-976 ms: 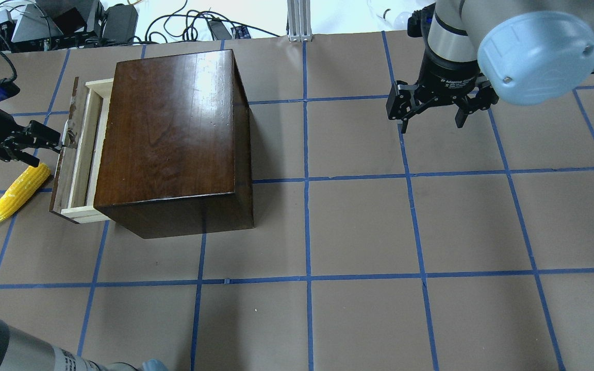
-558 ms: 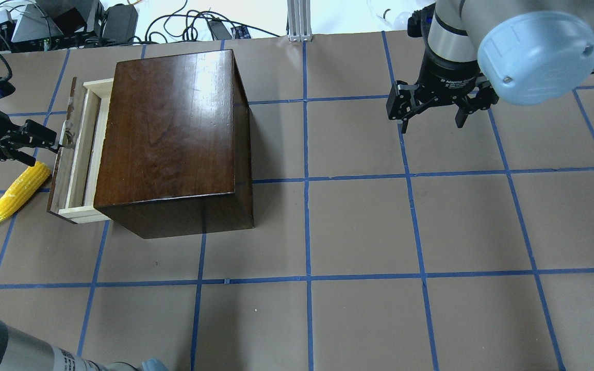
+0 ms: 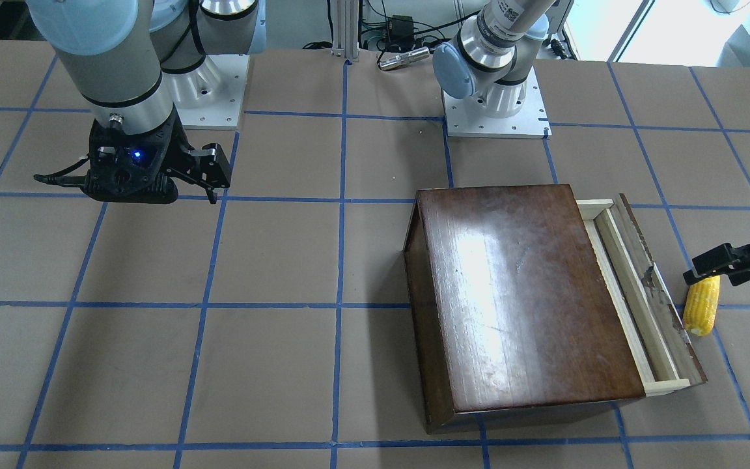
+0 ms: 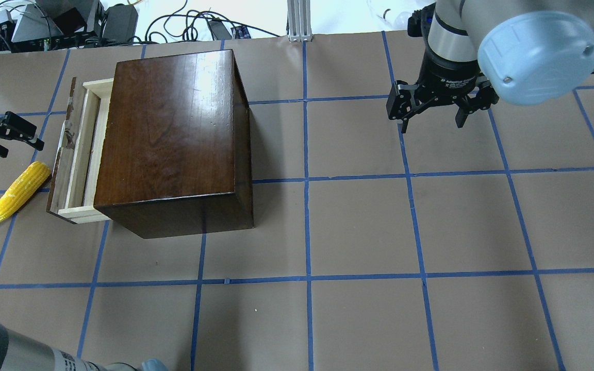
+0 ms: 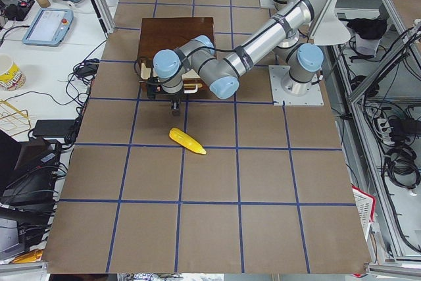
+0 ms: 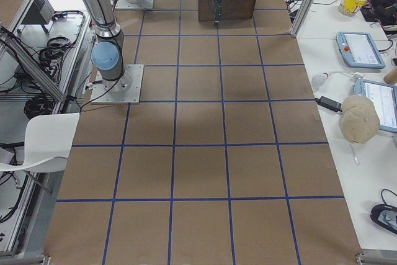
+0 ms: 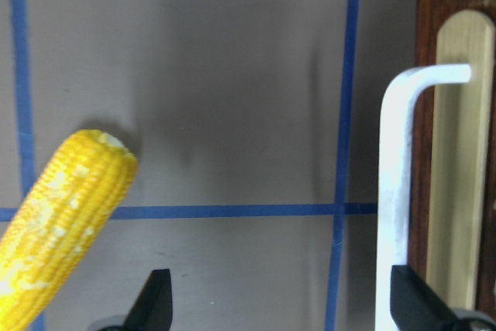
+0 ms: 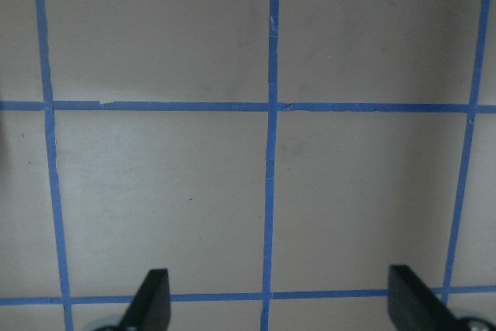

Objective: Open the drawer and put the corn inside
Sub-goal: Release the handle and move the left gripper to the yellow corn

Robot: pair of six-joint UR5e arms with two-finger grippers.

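Overhead exterior: drawer [image 4: 78, 154] part-open, corn [image 4: 18, 195] on table [image 4: 431, 221] beside; left pincer [image 4: 22, 150], right pincer [image 4: 432, 126] wide.

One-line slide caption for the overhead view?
Drawer partly open, corn lying outside beside its front panel; left gripper and right gripper both open, holding nothing.

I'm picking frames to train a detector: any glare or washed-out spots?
Overhead: a faint sheen, and front-facing: a bright glare streak on the glossy top of the box. Left wrist: the drawer handle is blown out white. Right wrist: evenly lit, no glare.
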